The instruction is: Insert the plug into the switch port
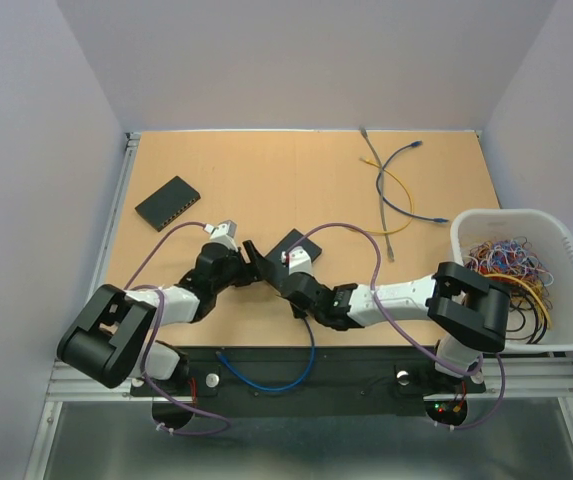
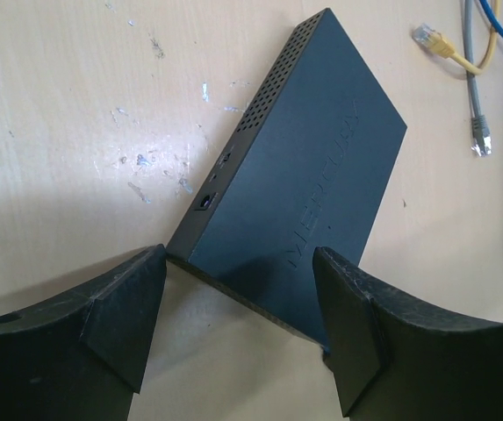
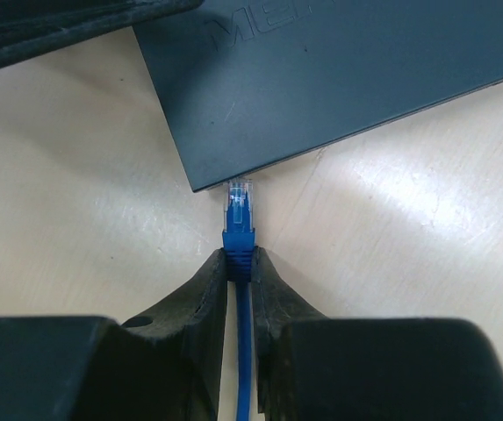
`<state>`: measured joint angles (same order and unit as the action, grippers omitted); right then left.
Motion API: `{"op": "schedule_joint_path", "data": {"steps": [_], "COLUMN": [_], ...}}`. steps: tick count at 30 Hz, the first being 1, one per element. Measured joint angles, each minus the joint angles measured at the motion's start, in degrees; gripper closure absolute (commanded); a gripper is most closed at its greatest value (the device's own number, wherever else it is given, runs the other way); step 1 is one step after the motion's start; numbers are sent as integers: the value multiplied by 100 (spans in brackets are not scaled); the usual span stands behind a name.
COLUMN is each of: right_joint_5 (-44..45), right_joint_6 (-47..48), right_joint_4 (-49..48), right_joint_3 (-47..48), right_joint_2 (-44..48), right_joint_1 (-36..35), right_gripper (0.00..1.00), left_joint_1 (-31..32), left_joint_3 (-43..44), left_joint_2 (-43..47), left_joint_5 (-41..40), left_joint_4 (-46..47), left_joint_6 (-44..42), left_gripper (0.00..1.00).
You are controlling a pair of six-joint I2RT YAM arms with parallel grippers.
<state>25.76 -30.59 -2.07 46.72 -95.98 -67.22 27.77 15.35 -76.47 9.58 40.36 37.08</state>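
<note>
**Plug** (image 3: 238, 203): clear tip, on a blue cable (image 3: 244, 368). It lies mid-table (image 1: 296, 170), toward the near edge.

**Right hand** (image 3: 240, 263): nearly closed, pinching the boot just behind the plug.

**Alignment:** the plug's long axis runs straight ahead from that hand. Its tip is touching or just beside the near face of the switch (image 3: 348, 70), close to one corner. The port itself is hidden.

**Left hand** (image 2: 238, 281): spread wide, straddling one end of the switch, with no firm grip evident.

**Judgement:** the right hand is nearer and suited to push the plug forward.

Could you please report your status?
Left tool brackets dark rectangular switch, grip unclear. Right tool shut on blue cable; clear plug at switch's edge, not seated. Nothing between.
</note>
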Motion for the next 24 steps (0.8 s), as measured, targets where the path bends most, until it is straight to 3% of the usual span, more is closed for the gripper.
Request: {"op": "schedule_joint_path", "data": {"steps": [9, 24], "right_joint_5": [391, 431], "right_joint_6": [439, 662], "right_joint_4": [81, 79], "right_joint_3": [120, 299], "right_joint_2": [-2, -258], "right_joint_1": [2, 0], "right_gripper": [100, 100], "left_joint_1": [42, 63], "left_joint_3": [850, 1281], "left_joint_2": [-219, -750], "left_joint_5": [-79, -256], "left_joint_4": [-872, -1113], "left_joint_6": [-332, -592], "left_gripper": [22, 21]}}
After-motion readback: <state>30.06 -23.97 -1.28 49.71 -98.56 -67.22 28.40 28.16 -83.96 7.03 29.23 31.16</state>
